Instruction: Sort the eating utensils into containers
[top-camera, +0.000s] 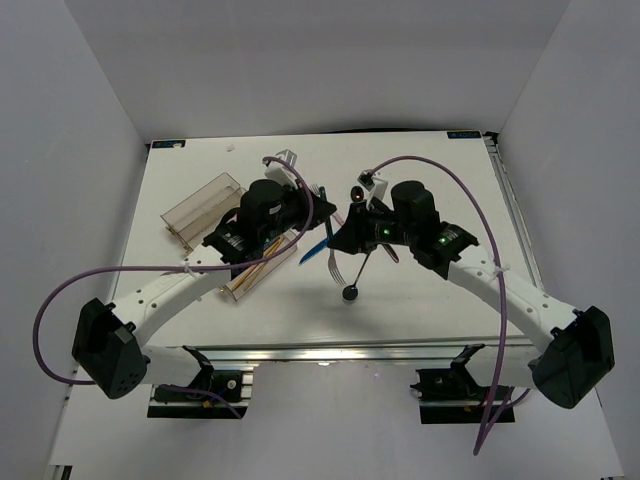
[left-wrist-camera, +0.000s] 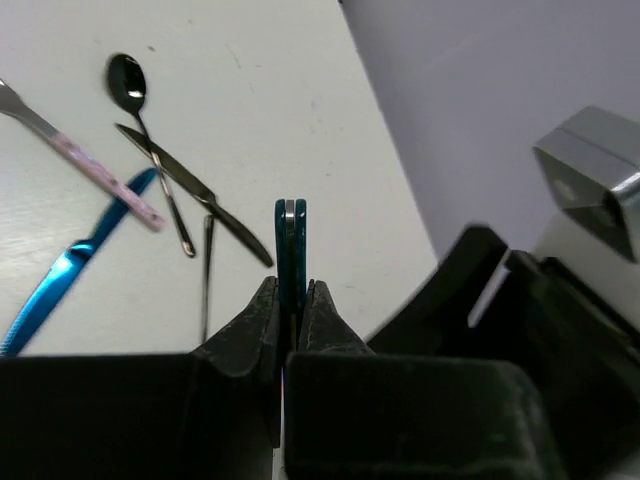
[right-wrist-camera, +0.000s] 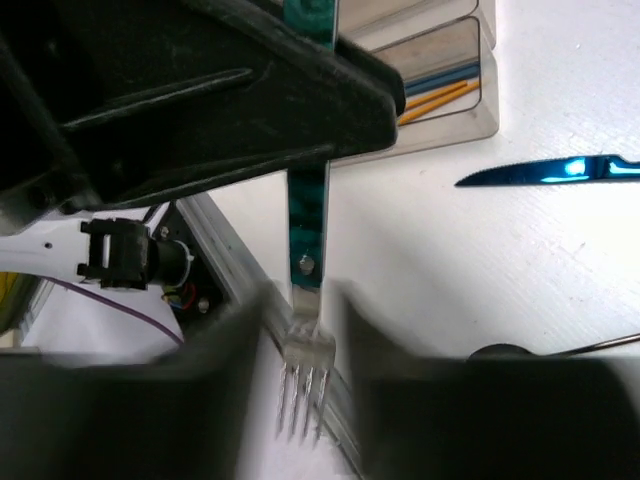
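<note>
While the left gripper (left-wrist-camera: 291, 290) is clamped shut on the teal handle of a fork (right-wrist-camera: 307, 220), the piece is held roughly level, tines toward the front edge, above the middle of the table (top-camera: 430, 300). In the left wrist view the handle stands edge-on between the two dark fingers, which press it from both sides. The right gripper (right-wrist-camera: 303, 312) sits farther along the same fork, one finger on each side of the silver neck just behind the tines. That view is too blurred to tell whether the fingers touch the metal.

The clear tray (top-camera: 190, 212) lies slanted toward the left edge of the table. Orange sticks (right-wrist-camera: 440, 97) and a blue one rest lengthwise in its compartments.

Loose pieces lie on the table's middle, nearer the front edge: a blue knife (top-camera: 318, 245), a black spoon (top-camera: 352, 291), a dark knife (left-wrist-camera: 195, 195) and a pink-handled piece (left-wrist-camera: 100, 172). The dark knife lies across the spoon's handle.
</note>
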